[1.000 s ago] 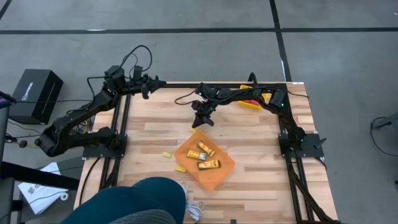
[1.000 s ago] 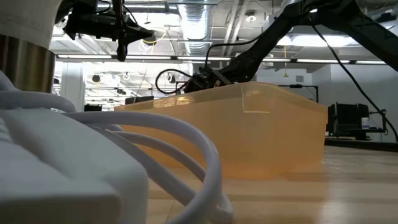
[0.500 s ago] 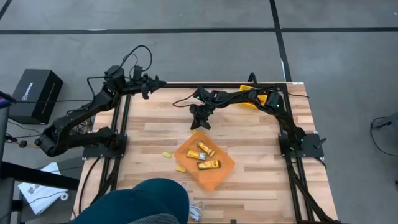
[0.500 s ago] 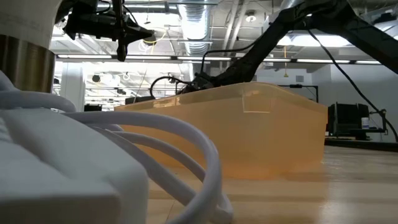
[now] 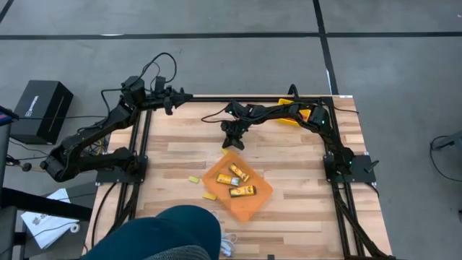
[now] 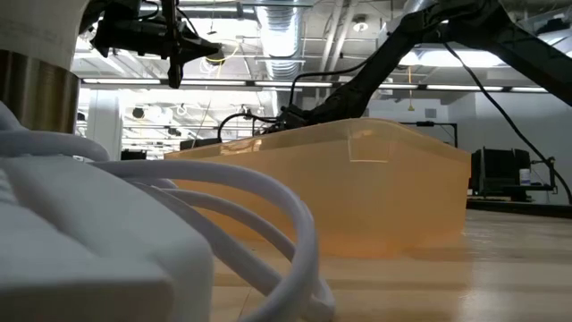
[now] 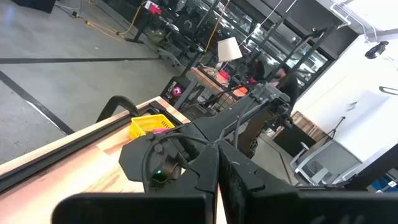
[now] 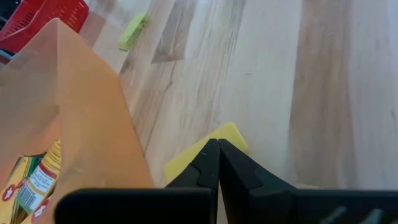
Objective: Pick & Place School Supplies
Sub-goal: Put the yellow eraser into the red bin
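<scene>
My right gripper (image 5: 234, 143) is shut and slants down just beyond the far corner of the orange tray (image 5: 254, 206). Its tips (image 8: 217, 147) stand over a flat yellow block (image 8: 225, 138) that lies on the table. The tray holds three orange-yellow packets (image 5: 239, 180), also seen in the right wrist view (image 8: 34, 180). Two small yellow blocks (image 5: 193, 180) (image 5: 209, 196) lie on the wood left of the tray. My left gripper (image 5: 168, 102) waits shut above the table's far left corner; it shows in the low view (image 6: 175, 63) too. My right gripper's shut fingertips (image 8: 210, 155) stand at the yellow block's edge (image 8: 205, 148), slanting down from the far side. The fingers hide the place where they meet, so I cannot tell whether they touch it. The block lies flat on the table beside the tray's wall (image 8: 93, 124).
A yellow bin (image 5: 292, 118) stands at the far right behind the right arm. A person in teal (image 5: 162, 235) leans over the near edge. A white cord (image 5: 225, 242) lies near the front. A red basket (image 8: 53, 12) shows in the right wrist view.
My right gripper has sunk a little toward the yellow block at the tray's far corner, and its wrist has swung so that it tips further down. It has stayed shut.
</scene>
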